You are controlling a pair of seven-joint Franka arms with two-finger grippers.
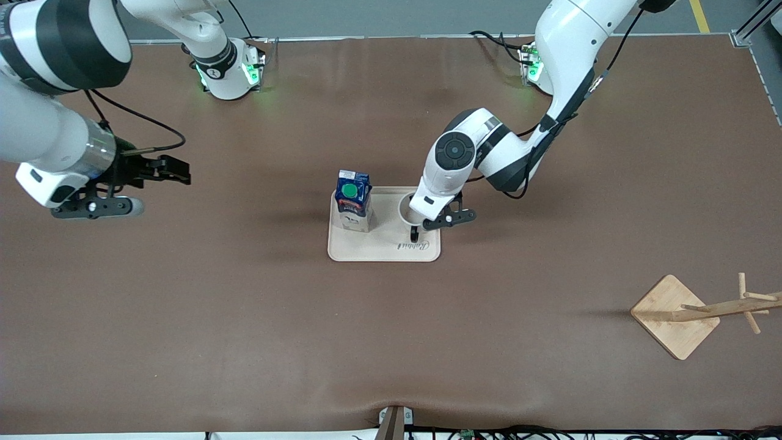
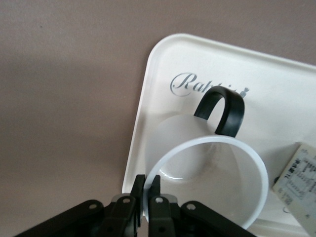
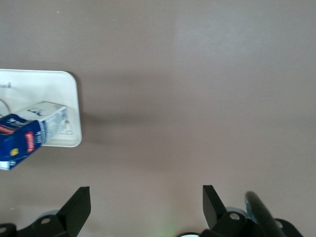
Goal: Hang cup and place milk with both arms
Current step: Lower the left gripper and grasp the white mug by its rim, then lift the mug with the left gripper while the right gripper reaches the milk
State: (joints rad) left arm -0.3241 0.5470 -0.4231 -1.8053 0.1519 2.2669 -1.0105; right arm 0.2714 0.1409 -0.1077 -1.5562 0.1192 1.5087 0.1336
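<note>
The white cup (image 1: pixel 405 209) stands on a cream tray (image 1: pixel 385 250), its black handle (image 2: pixel 222 111) turned toward the front camera. My left gripper (image 2: pixel 147 181) is shut on the cup's rim, one finger inside and one outside; in the front view the left gripper (image 1: pixel 419 215) is partly hidden under its wrist. The dark-blue milk (image 1: pixel 353 198) with a green cap stands upright on the same tray, beside the cup toward the right arm's end. My right gripper (image 1: pixel 177 171) hangs open and empty over bare table near the right arm's end; its wrist view shows the milk (image 3: pixel 27 136) off to one side.
A wooden rack (image 1: pixel 675 315) with pegs on a square base stands near the front camera at the left arm's end. The tray (image 2: pixel 163 64) carries grey script lettering. Brown mat covers the table around the tray.
</note>
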